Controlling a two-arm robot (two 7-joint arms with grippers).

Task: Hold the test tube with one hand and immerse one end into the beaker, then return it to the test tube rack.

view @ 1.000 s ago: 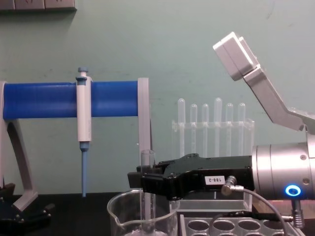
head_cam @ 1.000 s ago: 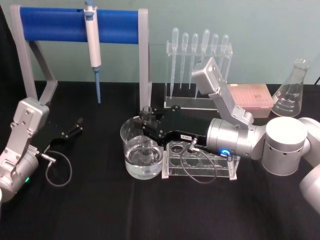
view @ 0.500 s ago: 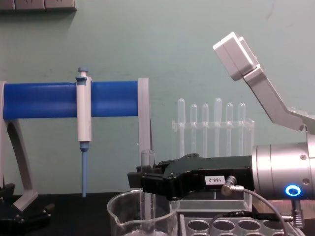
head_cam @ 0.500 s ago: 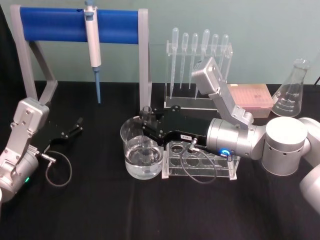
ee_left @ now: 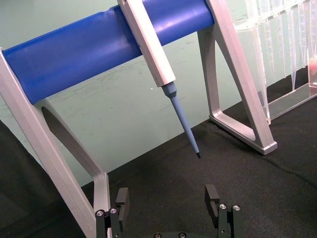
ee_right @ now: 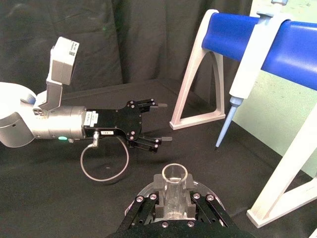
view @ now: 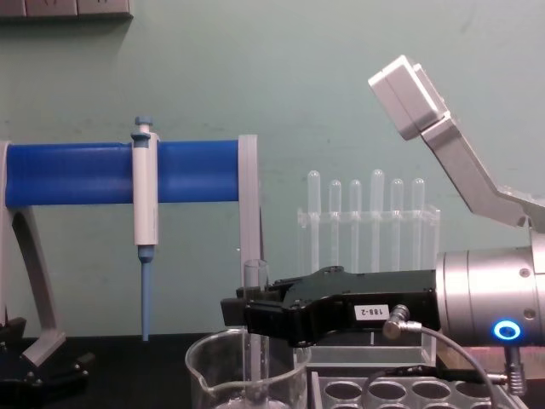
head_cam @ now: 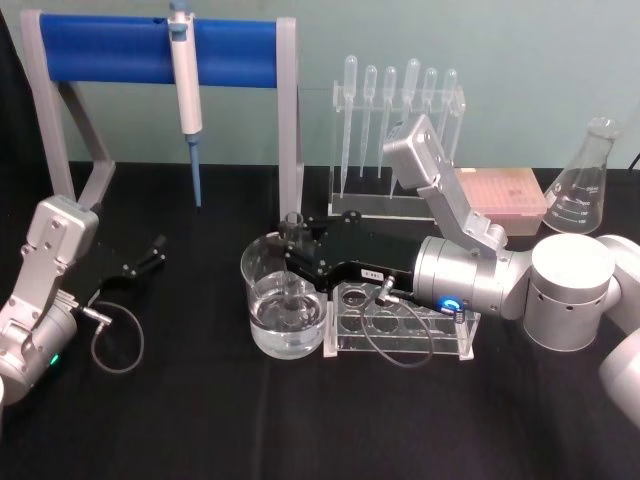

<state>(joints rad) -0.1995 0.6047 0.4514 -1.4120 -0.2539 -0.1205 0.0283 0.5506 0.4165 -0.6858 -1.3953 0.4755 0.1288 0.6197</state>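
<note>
- Right gripper (head_cam: 295,250), black and two-fingered on a silver wrist with a blue ring light, reaches in over the beaker. Its fingers (view: 243,313) are clenched on the clear glass test tube (view: 255,279).
- The test tube is upright between the fingers. Its open rim sticks up above them and its lower end is down inside the beaker, in the water as far as the head view shows. Right wrist view looks straight down the tube's open mouth (ee_right: 175,173).
- Wide clear glass beaker (head_cam: 250,265) with a pour spout, part full of water, sits directly below the fingers on the black tabletop (head_cam: 200,420).
- Clear plastic test tube rack (head_cam: 445,345) with round holes sits just behind the fingers, under the gripper body and touching or nearly touching the beaker.
- Small white label (view: 375,313) on the gripper side reads 188-2.
- Left gripper (ee_left: 166,196) is parked well away from the right fingers, low over the tabletop, with its fingers spread apart and nothing between them.
- Beyond the left fingers: blue bar stand (ee_left: 99,44) with a white-and-blue pipette (ee_left: 148,44) hanging on it.
- Erlenmeyer flask (head_cam: 582,185) has printed graduations too small to read.
</note>
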